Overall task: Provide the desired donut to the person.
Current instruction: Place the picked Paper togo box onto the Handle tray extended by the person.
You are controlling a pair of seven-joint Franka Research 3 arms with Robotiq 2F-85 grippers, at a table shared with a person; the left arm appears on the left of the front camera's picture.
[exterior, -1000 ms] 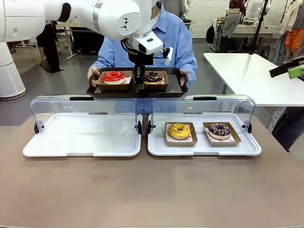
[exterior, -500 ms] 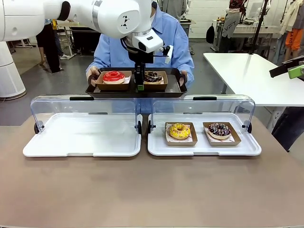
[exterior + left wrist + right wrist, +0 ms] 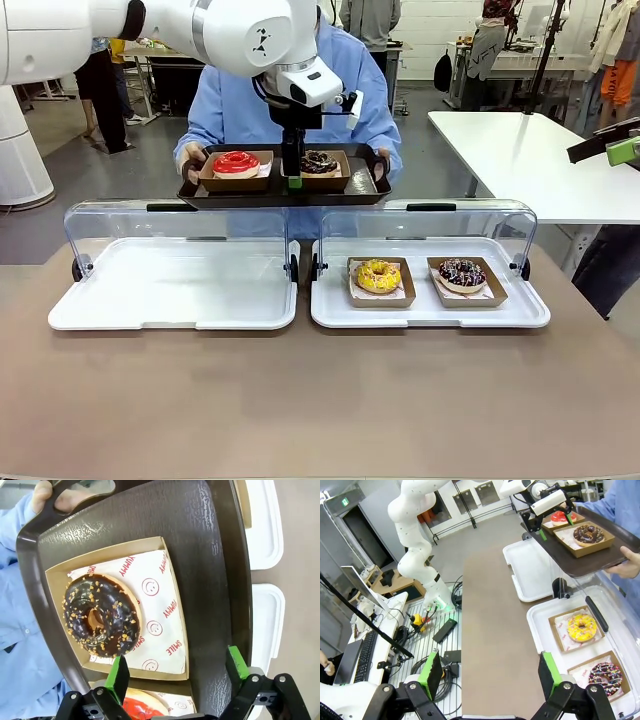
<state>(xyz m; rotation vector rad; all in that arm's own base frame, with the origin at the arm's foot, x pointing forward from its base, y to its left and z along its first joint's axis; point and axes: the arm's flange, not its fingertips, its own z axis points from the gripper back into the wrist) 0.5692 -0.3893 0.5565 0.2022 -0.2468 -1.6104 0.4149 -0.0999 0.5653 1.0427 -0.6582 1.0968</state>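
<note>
The person in a light blue shirt holds a dark tray by both ends. On it sit a red-glazed donut and a chocolate donut with nut bits, each in a cardboard box. My left gripper hangs just over the tray between the two boxes. In the left wrist view the left gripper is open, with the chocolate donut beyond its green pads and nothing between them. My right gripper stands open well off to the side.
On the table a white display case with its clear lid raised holds a yellow donut and a sprinkled chocolate donut. A second white case stands to its left. A white table stands at the right.
My left gripper has opened wide, letting go of the chocolate donut's box on the tray. The person has moved the tray slightly to the left.
</note>
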